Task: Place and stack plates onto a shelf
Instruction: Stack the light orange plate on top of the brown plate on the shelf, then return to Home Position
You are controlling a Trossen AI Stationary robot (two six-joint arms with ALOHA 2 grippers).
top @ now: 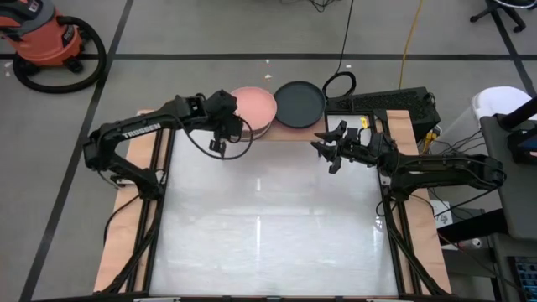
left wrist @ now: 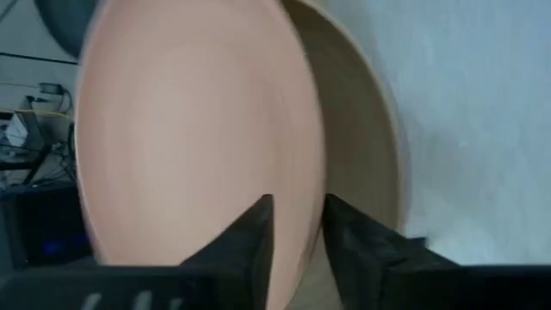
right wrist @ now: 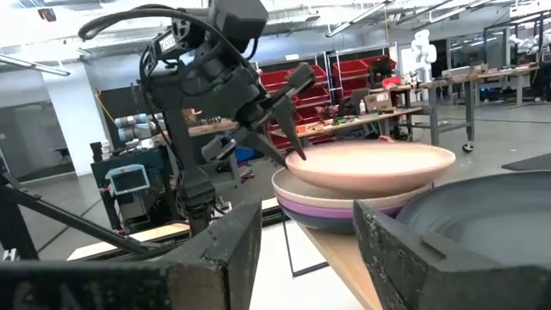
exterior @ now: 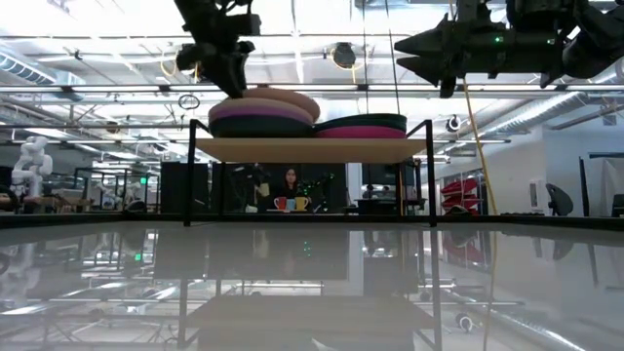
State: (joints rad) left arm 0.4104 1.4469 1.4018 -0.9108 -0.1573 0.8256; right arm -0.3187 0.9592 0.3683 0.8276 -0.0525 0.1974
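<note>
We find two plate stacks on the shelf (exterior: 310, 149) at twelve o'clock of the table (top: 268, 226). The salmon pink plate (top: 254, 107) tops the left stack; a charcoal grey plate (top: 299, 102) tops the right. The left gripper (top: 220, 144) sits at that pink plate's seven o'clock rim, fingers narrowly parted, just letting it go. The right gripper (top: 325, 152) hovers at five o'clock of the grey plate, fingers spread, empty.
</note>
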